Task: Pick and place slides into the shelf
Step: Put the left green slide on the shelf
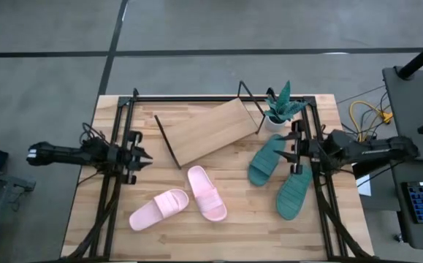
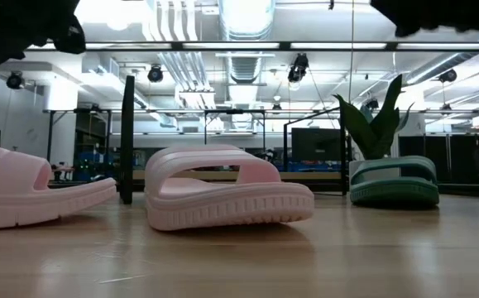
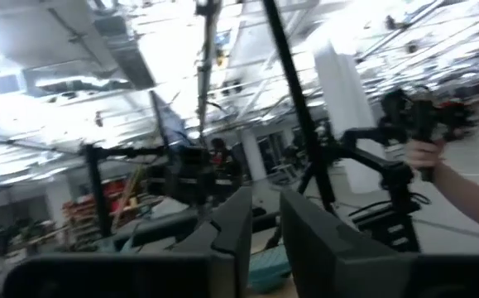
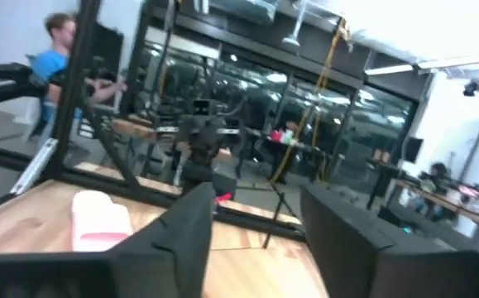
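Two light pink slides lie sole-down on the tabletop: one near the front, the other beside it; both also show in the low view. Two dark green slides lie at the right. The shelf, a slanted light-wood board on a black wire frame, stands at the far middle with nothing on it. My left gripper hovers at the left, open by a narrow gap. My right gripper hovers open above the green slides.
A potted plant stands at the shelf's right end, close to the right arm. Black frame rails run along both table sides. A person's hand shows beyond the table, and another person in the room.
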Motion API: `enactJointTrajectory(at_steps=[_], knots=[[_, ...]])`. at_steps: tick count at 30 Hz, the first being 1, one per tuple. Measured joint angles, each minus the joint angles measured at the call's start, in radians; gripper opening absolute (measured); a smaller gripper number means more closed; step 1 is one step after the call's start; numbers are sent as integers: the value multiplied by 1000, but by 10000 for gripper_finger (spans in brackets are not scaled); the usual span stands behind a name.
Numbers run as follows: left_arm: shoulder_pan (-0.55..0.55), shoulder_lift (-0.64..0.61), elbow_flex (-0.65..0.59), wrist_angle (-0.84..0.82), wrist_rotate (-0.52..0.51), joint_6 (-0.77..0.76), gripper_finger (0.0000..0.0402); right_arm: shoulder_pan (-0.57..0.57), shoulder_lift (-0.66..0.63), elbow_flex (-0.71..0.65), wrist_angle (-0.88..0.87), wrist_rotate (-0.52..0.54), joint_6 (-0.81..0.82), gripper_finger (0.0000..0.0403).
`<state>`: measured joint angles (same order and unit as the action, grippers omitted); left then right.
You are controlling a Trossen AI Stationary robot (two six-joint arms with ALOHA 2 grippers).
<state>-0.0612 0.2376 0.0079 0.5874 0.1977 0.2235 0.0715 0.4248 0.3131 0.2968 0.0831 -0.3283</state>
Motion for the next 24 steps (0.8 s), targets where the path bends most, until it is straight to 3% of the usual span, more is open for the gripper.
enactJointTrajectory(at_steps=[5,10,13,24], knots=[[0,78,0,59,25,61,78,44,140,267,-301,17,41,218],[0,127,-1,112,24,129,104,86,293,513,-659,180,136,220],[0,136,-1,148,24,129,113,116,395,617,-805,253,208,219],[0,127,-1,156,22,130,114,245,789,950,-1259,364,492,219]])
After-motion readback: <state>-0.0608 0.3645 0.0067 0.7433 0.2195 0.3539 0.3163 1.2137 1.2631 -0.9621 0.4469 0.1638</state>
